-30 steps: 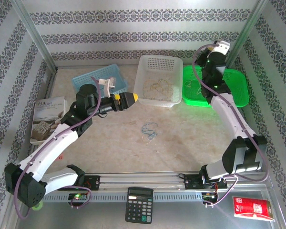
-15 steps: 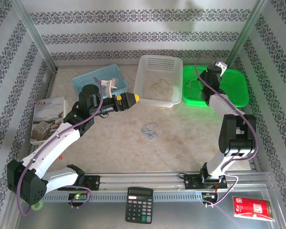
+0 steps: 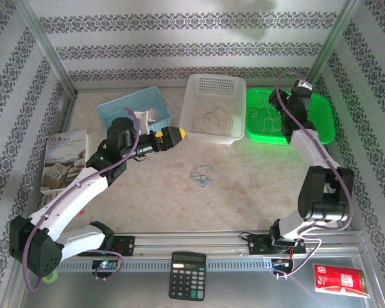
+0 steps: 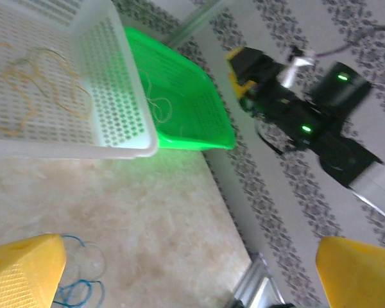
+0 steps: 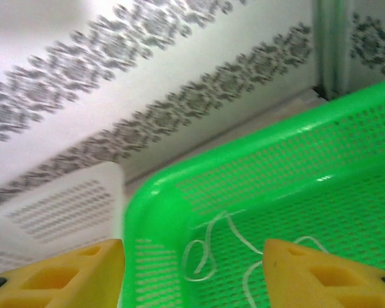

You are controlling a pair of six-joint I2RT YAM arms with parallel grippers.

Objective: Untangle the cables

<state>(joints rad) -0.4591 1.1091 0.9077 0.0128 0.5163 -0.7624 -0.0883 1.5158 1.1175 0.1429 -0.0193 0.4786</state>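
Top external view: three containers stand in a row at the back of the table (image 3: 256,186). On the left is the blue basket (image 3: 131,101), its near rim partly hidden by the left arm. In the middle, the white basket (image 3: 215,82) holds a yellowish-tan cable (image 3: 213,117) looped on its floor. Just beside it on the right, the green tray (image 3: 321,122) holds a whitish cable (image 3: 264,119). A small tangle (image 3: 202,174) of blue and whitish cables lies on the bare table in front of the white basket, apart from all three containers. The left gripper (image 3: 173,135) hangs near that basket's front left corner.

The left wrist view brings out that the left gripper's yellow fingers (image 4: 22,273) stand wide apart with nothing between them. Blue loops of the tangle lie just beside the left one. It also shows the white basket's perforated wall and a thin loop in the green tray.

In the right wrist view the right gripper (image 5: 192,269) hangs over a corner of the green tray. Its fingers are apart and clamp nothing. The whitish cable curls on the tray's mesh floor beyond them.
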